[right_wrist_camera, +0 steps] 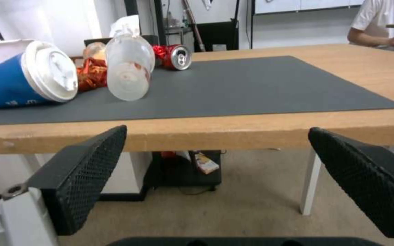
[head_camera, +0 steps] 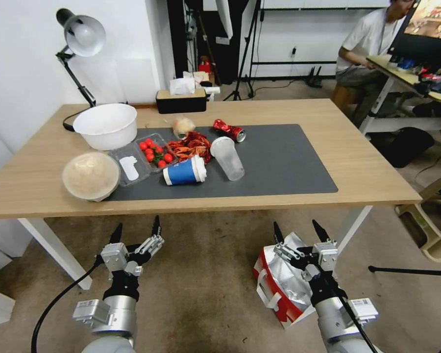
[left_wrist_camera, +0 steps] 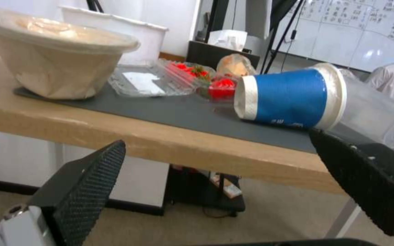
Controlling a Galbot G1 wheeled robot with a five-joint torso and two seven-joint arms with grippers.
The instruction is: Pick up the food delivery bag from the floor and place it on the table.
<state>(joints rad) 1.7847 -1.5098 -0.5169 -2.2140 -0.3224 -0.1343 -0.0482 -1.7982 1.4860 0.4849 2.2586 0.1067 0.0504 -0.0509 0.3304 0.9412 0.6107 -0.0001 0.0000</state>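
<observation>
A white wall (head_camera: 24, 73) stands at the left, with a desk lamp (head_camera: 81, 37) before it. Worn beige carpet (head_camera: 206, 284) covers the floor. Behind are dark tripods (head_camera: 245, 54) and a whiteboard (left_wrist_camera: 361, 30). At the right stands a smaller desk (head_camera: 402, 73) with a monitor (head_camera: 433, 24).

Table (head_camera: 357, 162): light wood top, white legs, dark grey mat (head_camera: 279, 162) on it. On the mat: blue cup (head_camera: 183, 172) on its side, clear cup (head_camera: 228, 158) tipped over, crushed red can (head_camera: 229, 130), tomato tray (head_camera: 154, 152). White bowl (head_camera: 106, 125) sits left. Floor (head_camera: 201, 274): stained beige carpet carrying the food delivery bag (head_camera: 281, 282).
</observation>
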